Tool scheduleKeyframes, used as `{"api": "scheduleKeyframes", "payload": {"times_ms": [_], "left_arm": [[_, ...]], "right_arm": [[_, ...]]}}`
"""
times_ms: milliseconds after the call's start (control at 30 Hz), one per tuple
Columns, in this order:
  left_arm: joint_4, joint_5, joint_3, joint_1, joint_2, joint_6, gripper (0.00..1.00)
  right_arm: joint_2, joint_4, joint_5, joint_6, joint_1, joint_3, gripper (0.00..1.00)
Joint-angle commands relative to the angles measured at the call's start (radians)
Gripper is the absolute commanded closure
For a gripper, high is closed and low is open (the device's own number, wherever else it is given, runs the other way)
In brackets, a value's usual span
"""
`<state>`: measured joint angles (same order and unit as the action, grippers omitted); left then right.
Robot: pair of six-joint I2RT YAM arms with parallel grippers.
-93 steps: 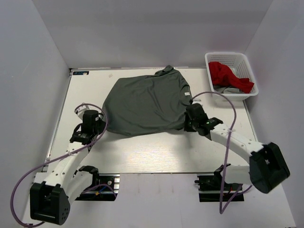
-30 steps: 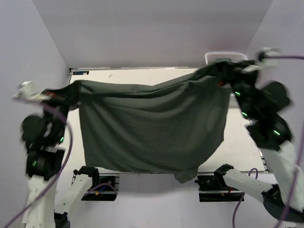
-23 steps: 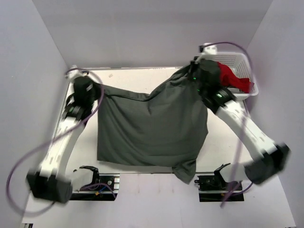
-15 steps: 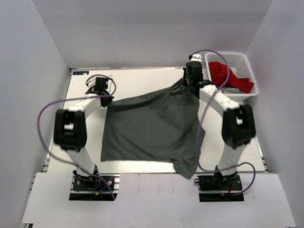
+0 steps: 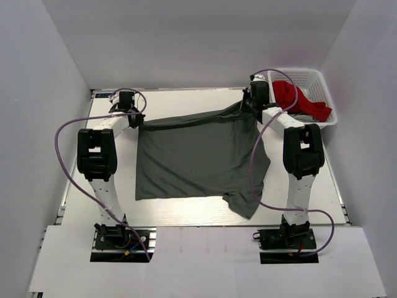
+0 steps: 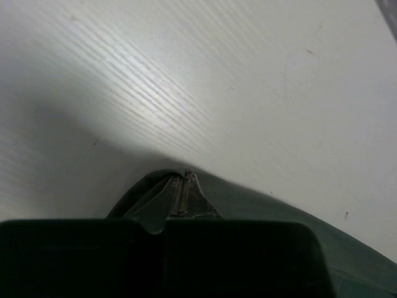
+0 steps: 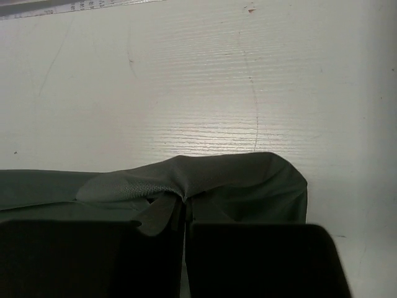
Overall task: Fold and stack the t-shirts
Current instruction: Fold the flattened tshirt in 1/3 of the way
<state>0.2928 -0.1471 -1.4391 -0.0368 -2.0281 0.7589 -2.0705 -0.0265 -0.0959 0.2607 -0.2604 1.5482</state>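
Note:
The dark olive-grey t-shirt (image 5: 195,155) lies spread over the middle of the table, its far edge stretched between my two grippers. My left gripper (image 5: 126,99) is shut on the shirt's far left corner (image 6: 183,195). My right gripper (image 5: 256,94) is shut on the far right corner (image 7: 205,177), with cloth bunched round its fingers. A sleeve hangs near the table's front edge (image 5: 248,202). The red t-shirt (image 5: 301,99) lies in the white basket at the far right.
The white lattice basket (image 5: 276,79) stands at the far right corner, just right of my right gripper, with a grey cloth (image 5: 296,116) under the red shirt. Purple cables loop from both arms. White walls close in on three sides.
Both arms lifted the shirt up off the table, spread it wide, then carried it to the far side and lowered it. It now lies flatter, with its top edge pulled straight.

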Motion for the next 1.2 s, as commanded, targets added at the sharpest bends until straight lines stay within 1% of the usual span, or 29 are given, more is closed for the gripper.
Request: {"api": "scheduleKeyframes", "payload": {"times_ms": [0,67,100,167,233,333,367,400,433,467,567,600,667,700,767,800,833,867,900,933,967,1000,1033,1067,1100,1133,1167], "left_arm": [[-0.020,0.040,-0.005,-0.002,0.061,-0.040,1.00],[-0.020,0.049,0.032,-0.002,0.117,-0.050,1.00],[-0.020,0.049,0.067,-0.002,0.133,-0.050,1.00],[-0.020,0.049,0.103,-0.002,0.179,-0.050,1.00],[-0.020,0.049,0.149,-0.002,0.203,-0.050,1.00],[-0.007,0.058,0.192,-0.002,0.238,-0.059,1.00],[0.003,0.058,0.213,-0.002,0.258,-0.059,1.00],[0.003,0.058,0.227,-0.002,0.269,-0.059,1.00],[0.003,0.058,0.239,-0.002,0.279,-0.069,1.00],[0.003,0.058,0.253,-0.002,0.288,-0.069,1.00],[0.017,0.058,0.307,-0.002,0.322,-0.069,1.00],[0.028,0.058,0.319,-0.002,0.322,-0.069,1.00],[0.041,0.058,0.356,-0.011,0.336,-0.069,1.00],[0.042,0.058,0.371,-0.011,0.350,-0.069,1.00],[0.052,0.058,0.413,-0.011,0.365,-0.069,1.00],[0.066,0.069,0.422,-0.011,0.374,-0.069,1.00],[0.083,0.079,0.422,-0.011,0.374,-0.069,0.96],[0.101,0.080,0.422,-0.011,0.374,-0.069,0.88],[0.121,0.080,0.422,-0.011,0.374,-0.069,0.76],[0.150,0.067,0.413,-0.011,0.374,-0.069,0.63],[0.160,0.067,0.413,-0.011,0.385,-0.069,0.43],[0.172,0.057,0.402,-0.011,0.385,-0.069,0.31],[0.195,0.057,0.392,-0.011,0.400,-0.069,0.21],[0.209,0.057,0.382,-0.011,0.422,-0.069,0.00],[0.224,0.057,0.373,-0.011,0.436,-0.069,0.00],[0.233,0.047,0.364,-0.011,0.453,-0.060,0.00],[0.233,0.037,0.364,-0.021,0.469,-0.059,0.00]], "right_arm": [[0.078,-0.007,0.036,0.015,0.010,0.007,1.00],[0.116,-0.003,0.035,0.022,0.010,-0.040,1.00],[0.163,0.002,0.036,0.023,0.010,-0.078,1.00],[0.191,0.003,0.047,0.032,0.013,-0.135,1.00],[0.254,0.025,0.058,0.035,0.010,-0.212,1.00],[0.332,0.023,0.018,0.055,0.004,-0.310,1.00],[0.392,0.020,-0.004,0.067,0.007,-0.382,1.00],[0.406,0.022,-0.016,0.068,0.006,-0.401,1.00],[0.458,0.025,-0.025,0.095,0.006,-0.422,1.00],[0.470,0.025,-0.037,0.101,0.004,-0.485,1.00],[0.522,0.025,-0.028,0.152,0.001,-0.580,1.00],[0.533,0.025,-0.025,0.190,0.001,-0.635,1.00],[0.569,-0.009,-0.015,0.221,-0.002,-0.681,1.00],[0.578,-0.010,-0.011,0.236,-0.003,-0.729,1.00],[0.587,0.003,-0.008,0.247,-0.002,-0.755,1.00],[0.596,0.007,-0.005,0.252,-0.007,-0.795,1.00],[0.599,0.014,-0.004,0.259,-0.010,-0.806,1.00],[0.598,0.023,0.004,0.258,-0.007,-0.815,0.81],[0.598,0.067,0.004,0.252,-0.008,-0.832,0.69],[0.601,0.083,0.016,0.244,-0.010,-0.835,0.63],[0.601,0.105,0.053,0.235,-0.011,-0.841,0.51],[0.621,0.120,0.062,0.212,-0.013,-0.844,0.47],[0.631,0.129,0.117,0.203,-0.014,-0.856,0.45],[0.662,0.129,0.127,0.201,-0.008,-0.859,0.43],[0.697,0.138,0.130,0.198,-0.011,-0.856,0.33],[0.729,0.145,0.131,0.195,-0.011,-0.832,0.30],[0.743,0.145,0.131,0.195,-0.007,-0.820,0.21]]}}
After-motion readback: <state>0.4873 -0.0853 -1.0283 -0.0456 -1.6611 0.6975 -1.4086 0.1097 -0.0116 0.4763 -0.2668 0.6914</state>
